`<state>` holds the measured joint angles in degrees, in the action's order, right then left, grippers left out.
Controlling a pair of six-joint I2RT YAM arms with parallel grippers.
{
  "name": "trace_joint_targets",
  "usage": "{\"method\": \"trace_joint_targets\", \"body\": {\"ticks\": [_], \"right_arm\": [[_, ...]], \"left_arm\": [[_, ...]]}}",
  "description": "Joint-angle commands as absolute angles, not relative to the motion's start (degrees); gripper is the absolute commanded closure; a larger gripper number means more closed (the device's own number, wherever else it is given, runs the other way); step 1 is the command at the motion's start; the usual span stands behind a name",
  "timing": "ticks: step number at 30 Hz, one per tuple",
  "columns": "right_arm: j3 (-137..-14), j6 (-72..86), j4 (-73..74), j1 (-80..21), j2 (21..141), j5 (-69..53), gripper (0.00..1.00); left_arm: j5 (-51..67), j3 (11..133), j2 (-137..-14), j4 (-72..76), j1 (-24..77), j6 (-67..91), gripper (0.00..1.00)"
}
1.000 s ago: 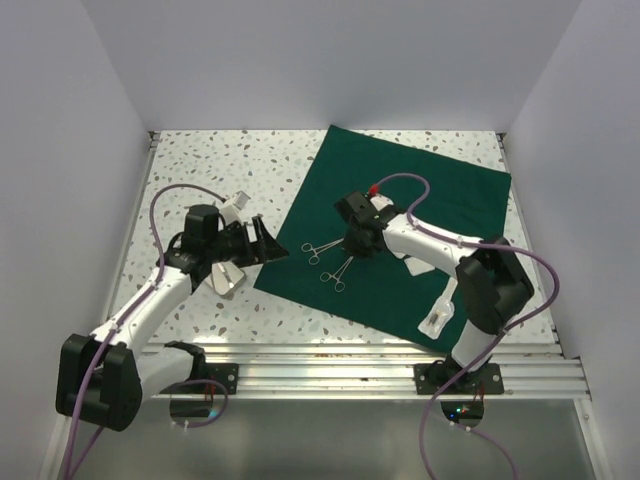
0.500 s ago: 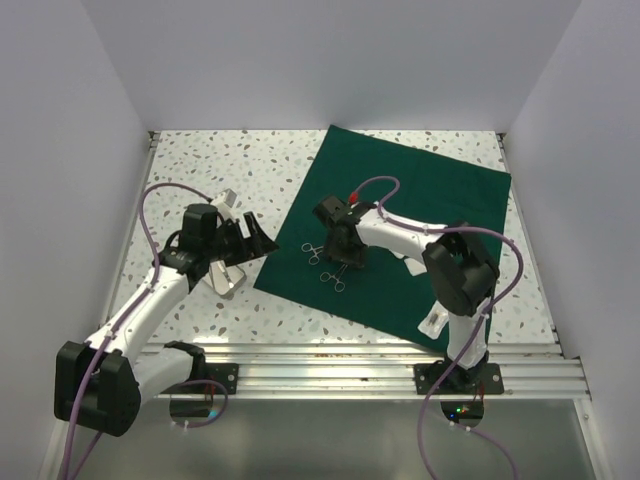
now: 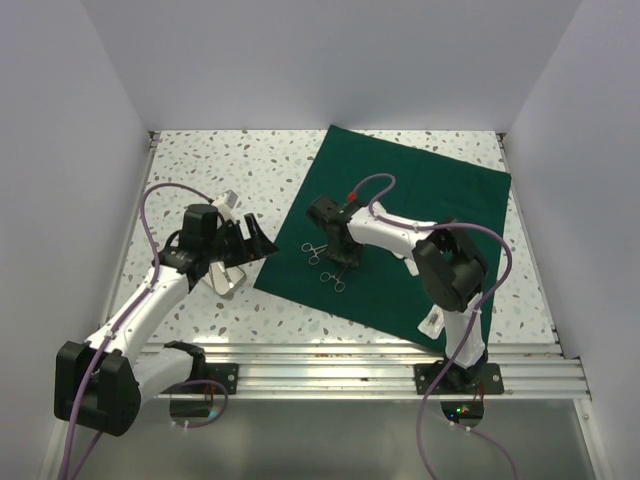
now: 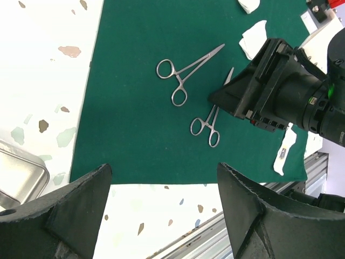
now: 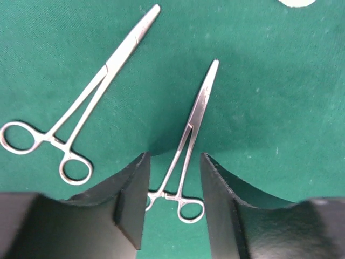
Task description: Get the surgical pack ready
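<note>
The dark green drape (image 3: 420,215) lies spread flat on the speckled table. Two steel forceps lie on its left part, one (image 3: 313,252) further left and one (image 3: 336,281) nearer the front edge. My right gripper (image 3: 345,258) is open just above the nearer forceps (image 5: 191,135), one finger on each side of its shafts, not closed on it. The other forceps (image 5: 81,116) lies to the left of it. My left gripper (image 3: 256,240) is open and empty over the drape's left edge (image 4: 108,135). A small steel tray (image 3: 225,278) sits on the table below the left wrist.
White gauze pads (image 4: 252,40) lie on the drape to the right of the right gripper. A white packet (image 3: 435,320) rests at the drape's front right edge. A pale camera is mounted on the left wrist. An aluminium rail (image 3: 350,360) runs along the near table edge. White walls enclose three sides.
My right gripper has moved down towards the drape and now straddles the nearer forceps. My left gripper has shifted slightly and stays open.
</note>
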<state>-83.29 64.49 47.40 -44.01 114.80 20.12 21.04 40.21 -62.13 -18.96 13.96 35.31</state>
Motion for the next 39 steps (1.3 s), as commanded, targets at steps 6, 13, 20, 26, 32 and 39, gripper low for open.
{"method": "trace_joint_targets", "body": {"ticks": [6,13,20,26,32,39], "right_arm": [[-85.17,63.81,48.78,-41.23,115.31,24.26,0.59],[-84.98,61.88,46.93,-38.85,117.24,21.71,0.63],[-88.50,58.89,47.72,-38.67,121.90,19.34,0.66],[-86.49,58.97,46.94,-38.06,121.91,16.61,0.81],[-83.32,55.92,43.60,-37.79,116.47,17.75,0.99],[-79.13,45.80,34.47,-37.79,109.80,16.09,1.00]], "left_arm": [[23.29,41.31,-62.58,-17.58,14.06,33.31,0.18],[23.73,41.31,-63.28,-16.96,14.06,33.22,0.18],[24.52,41.22,-63.89,-16.17,14.06,33.57,0.18],[25.40,41.22,-63.98,-16.08,14.06,33.49,0.18],[30.31,40.87,-64.42,-13.63,14.15,32.61,0.18],[35.95,38.42,-67.15,-6.78,15.46,35.32,0.18]]}}
